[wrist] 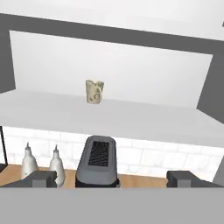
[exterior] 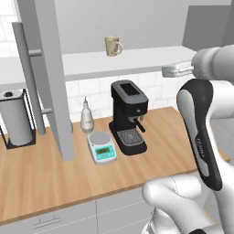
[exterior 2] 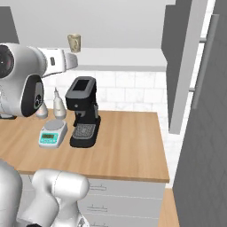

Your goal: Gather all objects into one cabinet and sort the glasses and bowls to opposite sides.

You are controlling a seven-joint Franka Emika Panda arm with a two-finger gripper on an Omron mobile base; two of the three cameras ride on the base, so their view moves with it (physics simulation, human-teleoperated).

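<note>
A small beige mug stands upright on the pale shelf of the open grey cabinet. In the hand view the mug sits left of centre, far back on the shelf. My gripper hovers in front of the shelf edge, to the right of the mug and apart from it. It is open, with nothing between its fingertips. The cabinet door hangs open on the left with its long bar handle. The glasses and bowls are out of view.
Under the shelf, on the wooden counter, stand a black coffee machine, a small scale, a soap bottle and a paper towel roll. A second open door hangs on the right.
</note>
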